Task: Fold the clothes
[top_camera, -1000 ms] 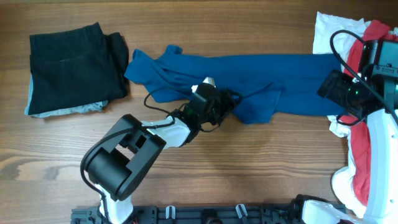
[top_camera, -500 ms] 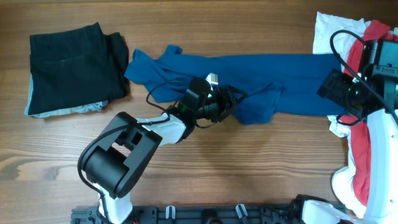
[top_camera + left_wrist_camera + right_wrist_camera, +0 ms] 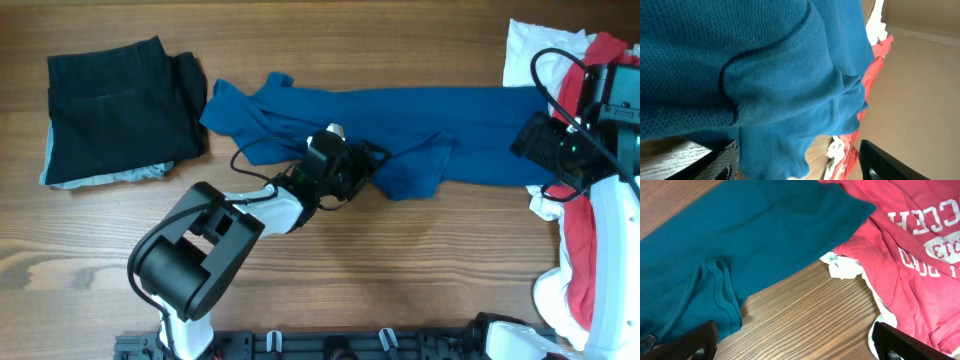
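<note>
A dark blue shirt [image 3: 430, 125] lies stretched in a rumpled band across the table's middle. My left gripper [image 3: 366, 168] sits low at its front edge. In the left wrist view the blue shirt [image 3: 765, 75] fills much of the frame. A fold of it hangs loose between the wide-apart left fingers [image 3: 722, 161], so the left gripper [image 3: 800, 167] stands open. My right gripper [image 3: 528, 142] hovers over the shirt's right end. In the right wrist view the right gripper [image 3: 792, 347] is open over bare wood, with the blue shirt [image 3: 730, 250] on its left.
A folded black garment [image 3: 120, 105] rests on a pale grey-blue one [image 3: 100, 180] at the far left. A heap of red printed cloth [image 3: 910, 255] and white cloth [image 3: 535, 50] lies along the right edge under the right arm.
The left jaws have spread wider around the blue fold, and the left wrist has barely shifted. The right arm and the shirt have stayed put.
</note>
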You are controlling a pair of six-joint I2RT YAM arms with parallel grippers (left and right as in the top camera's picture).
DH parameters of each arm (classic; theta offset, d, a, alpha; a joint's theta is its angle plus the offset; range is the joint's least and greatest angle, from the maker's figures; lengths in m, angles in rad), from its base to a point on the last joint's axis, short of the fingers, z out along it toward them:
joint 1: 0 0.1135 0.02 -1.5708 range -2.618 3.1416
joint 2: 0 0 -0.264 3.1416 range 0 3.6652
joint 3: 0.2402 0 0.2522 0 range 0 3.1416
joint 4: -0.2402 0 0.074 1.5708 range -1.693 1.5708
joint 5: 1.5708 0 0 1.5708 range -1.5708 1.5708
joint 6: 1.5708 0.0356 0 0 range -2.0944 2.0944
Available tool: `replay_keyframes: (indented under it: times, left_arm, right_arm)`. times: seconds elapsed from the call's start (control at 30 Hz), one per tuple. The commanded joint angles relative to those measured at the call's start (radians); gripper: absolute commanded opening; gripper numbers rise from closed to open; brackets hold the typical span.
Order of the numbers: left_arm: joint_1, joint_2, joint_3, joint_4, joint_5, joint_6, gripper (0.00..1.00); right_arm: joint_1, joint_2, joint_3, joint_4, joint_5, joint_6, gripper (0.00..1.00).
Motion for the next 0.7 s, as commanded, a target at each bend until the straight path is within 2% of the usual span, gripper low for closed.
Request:
replay_keyframes:
  times: [0.0, 0.2, 0.27, 0.4, 0.47, 0.57, 0.67]
  left_arm:
    - [-0.002, 0.018, 0.001, -0.001, -0.096, 0.014, 0.76]
    - [-0.003, 0.060, 0.001, 0.003, -0.182, 0.013, 0.73]
    - [-0.003, 0.064, 0.001, 0.004, -0.199, 0.013, 0.69]
    - [-0.003, 0.064, 0.001, 0.029, -0.243, 0.013, 0.56]
    - [-0.003, 0.064, 0.001, 0.051, -0.264, 0.012, 0.40]
    - [-0.003, 0.064, 0.001, 0.058, -0.278, 0.012, 0.36]
    - [-0.003, 0.064, 0.001, 0.058, -0.274, 0.012, 0.27]
  right_arm:
    - [-0.002, 0.006, 0.006, 0.005, -0.010, -0.011, 1.00]
    - [-0.002, 0.006, 0.006, 0.004, -0.010, -0.010, 1.00]
    - [-0.002, 0.006, 0.006, 0.003, -0.017, -0.011, 1.00]
    - [-0.002, 0.006, 0.006, 0.003, -0.028, -0.015, 1.00]
    - [-0.002, 0.006, 0.006, 0.002, -0.028, -0.018, 1.00]
    - [-0.002, 0.006, 0.006, 0.002, -0.029, -0.018, 1.00]
    - [-0.002, 0.006, 0.006, 0.003, -0.028, -0.018, 1.00]
